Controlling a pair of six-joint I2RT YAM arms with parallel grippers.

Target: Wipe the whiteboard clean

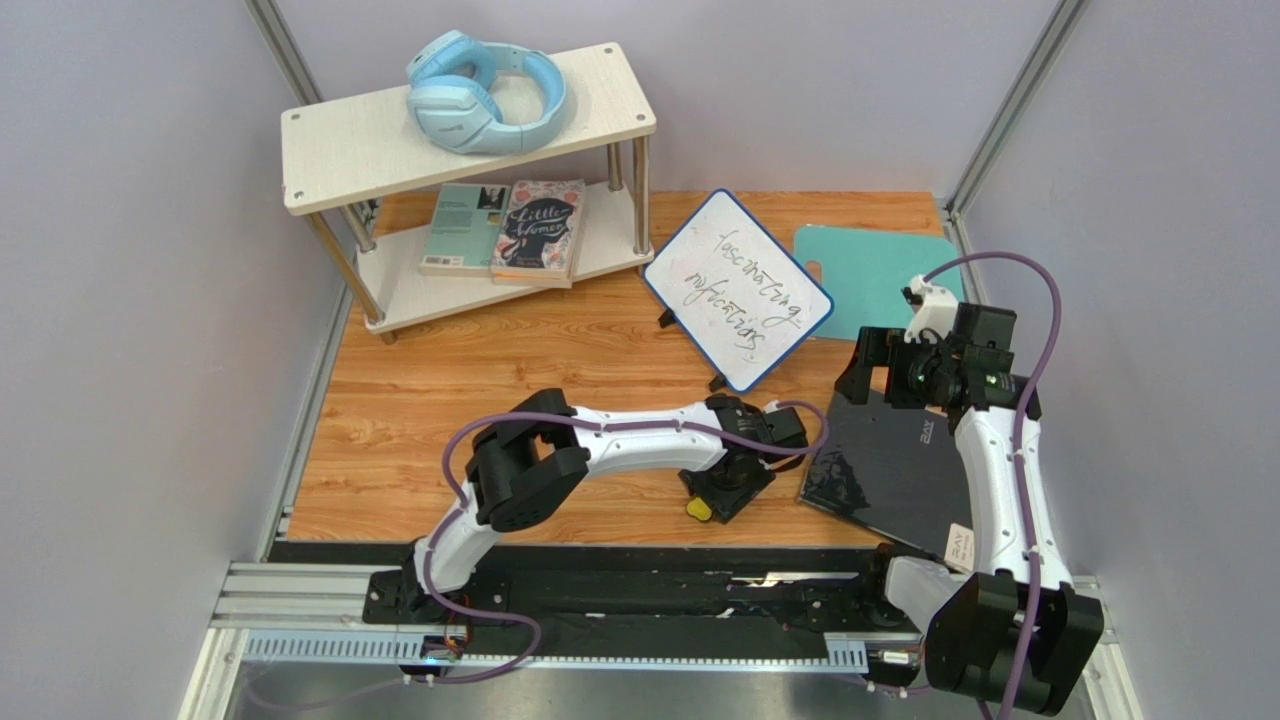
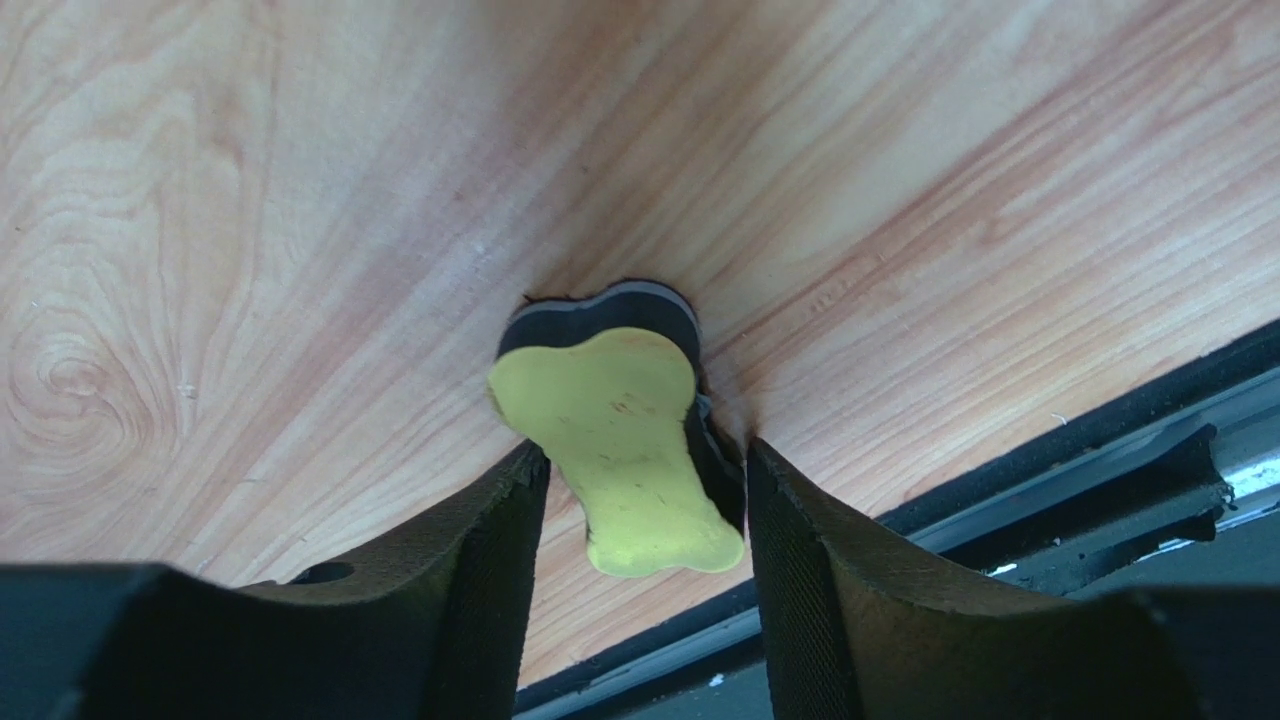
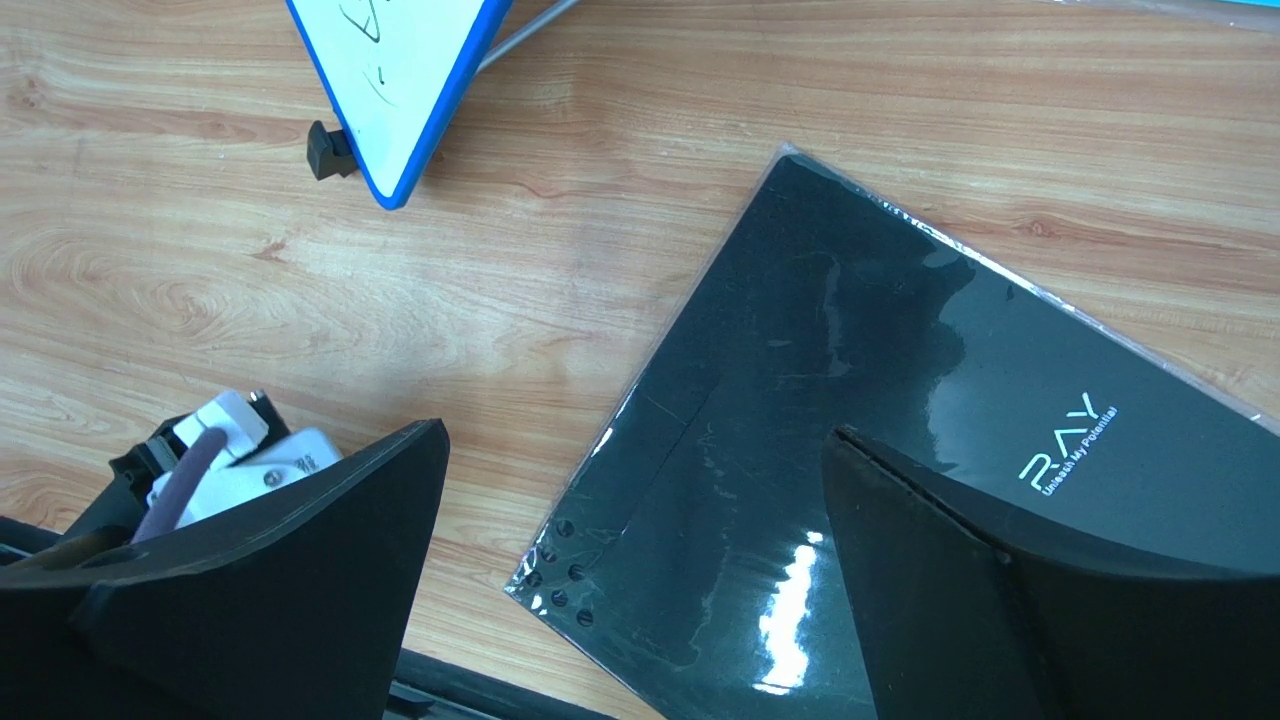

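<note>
The small, blue-framed whiteboard [image 1: 738, 287], propped at the top view's upper centre, looks light, stiff and tippy, best steadied by its frame, while the left gripper [image 2: 646, 453] narrowly straddles a yellow felt-backed eraser [image 2: 616, 405], pinch impossible to tell, and the right gripper [image 3: 634, 438] gapes wide.

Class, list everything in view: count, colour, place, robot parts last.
Blue-framed rectangular whiteboard: one, white, handwritten, back centre.
Flat mat: one, teal, back right.
Glossy rectangular panel: one, black, front right.
Peanut-shaped eraser: one, yellow on black, front centre.
Two-tier shelf: one, white, back left.
Headphones: one pair, light blue, top shelf.
Books: two, teal and dark, lower shelf.
Wooden table: one, orange-brown.
Arms: two, white-black.
Left tool: black, straddling eraser.
Right tool: black, open over panel.
</note>
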